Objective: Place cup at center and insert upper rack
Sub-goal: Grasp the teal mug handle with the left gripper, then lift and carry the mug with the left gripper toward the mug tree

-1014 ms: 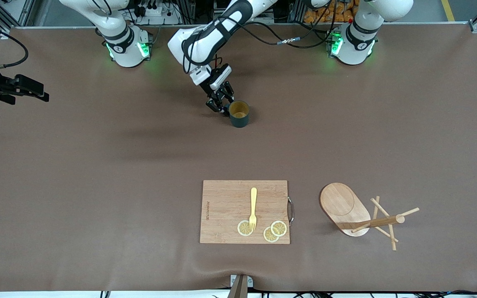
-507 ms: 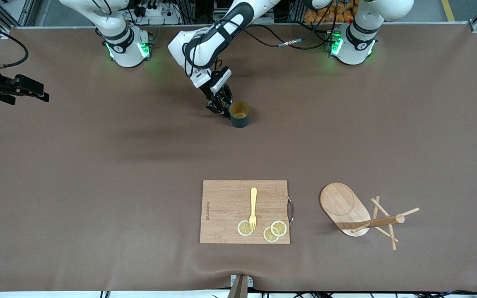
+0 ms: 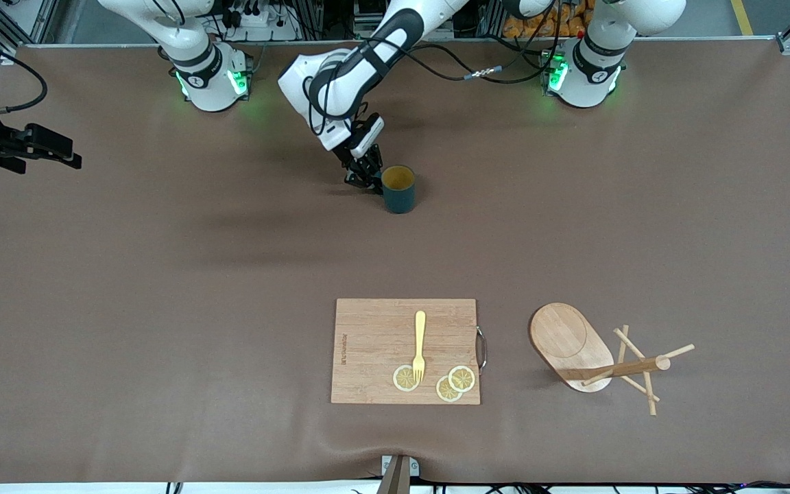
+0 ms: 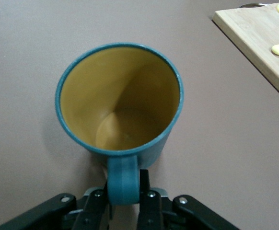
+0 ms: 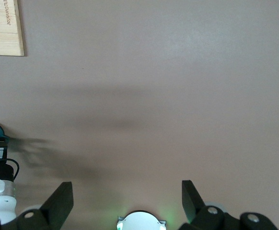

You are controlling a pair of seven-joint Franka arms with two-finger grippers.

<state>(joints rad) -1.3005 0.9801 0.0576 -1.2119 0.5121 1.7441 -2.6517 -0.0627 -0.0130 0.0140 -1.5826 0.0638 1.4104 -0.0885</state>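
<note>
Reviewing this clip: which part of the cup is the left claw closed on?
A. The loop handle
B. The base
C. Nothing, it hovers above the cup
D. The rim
A. In the left wrist view the left claw has its fingers pinched on the cup at its loop handle.

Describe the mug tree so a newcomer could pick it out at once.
Start at the wooden cutting board near the front camera's edge of the brown table. Beside it, toward the left arm's end, the mug tree lies tipped on its side. Unlike the flat rectangular board with its fork and lemon slices, it has an oval base, a round post and thin crossing pegs.
</note>
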